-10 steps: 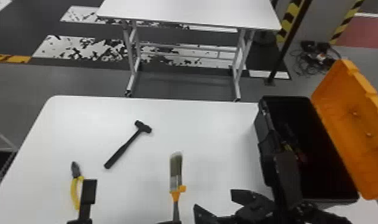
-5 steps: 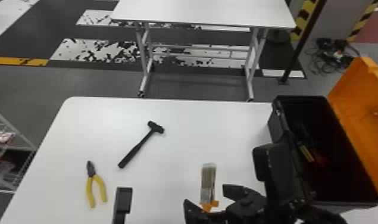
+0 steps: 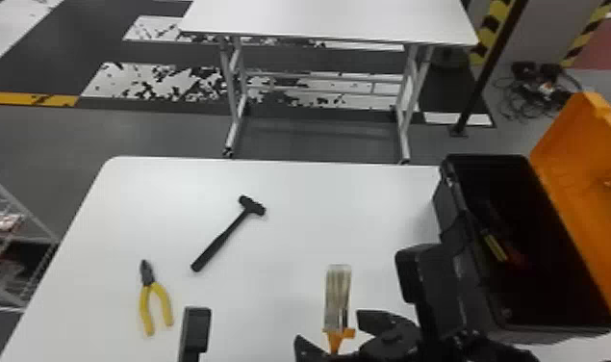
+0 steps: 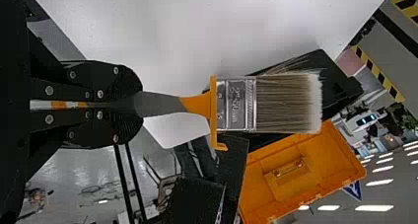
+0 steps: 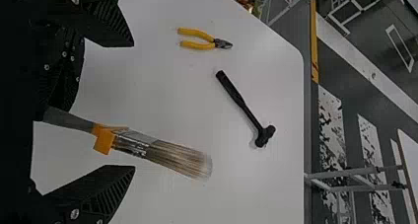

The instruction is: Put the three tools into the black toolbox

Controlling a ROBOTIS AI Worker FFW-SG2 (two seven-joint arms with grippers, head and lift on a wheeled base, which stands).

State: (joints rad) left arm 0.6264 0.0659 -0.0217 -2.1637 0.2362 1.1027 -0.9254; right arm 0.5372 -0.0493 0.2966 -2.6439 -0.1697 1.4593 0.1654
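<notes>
"Paintbrush (image 3: 337,298), where?"

"Above the white table (image 3: 347,207); the left gripper (image 3: 196,332) grips its handle; the right gripper (image 3: 328,325) has its fingers spread around it."

"Pliers (image 3: 150,285), hammer (image 3: 224,238)?"

"Both on the table; black toolbox (image 3: 559,332) to the right, orange lid (image 3: 578,192) up."

Open white tabletop (image 3: 340,216) between hammer (image 3: 224,236) and black toolbox (image 3: 447,209), orange lid (image 3: 590,192) raised at right

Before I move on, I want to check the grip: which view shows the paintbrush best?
The left wrist view: the paintbrush shows its broad face, from the left gripper to the bristle tips. The right wrist view shows its narrower side, between the right gripper's fingers; the head view, its bristles and orange part.
</notes>
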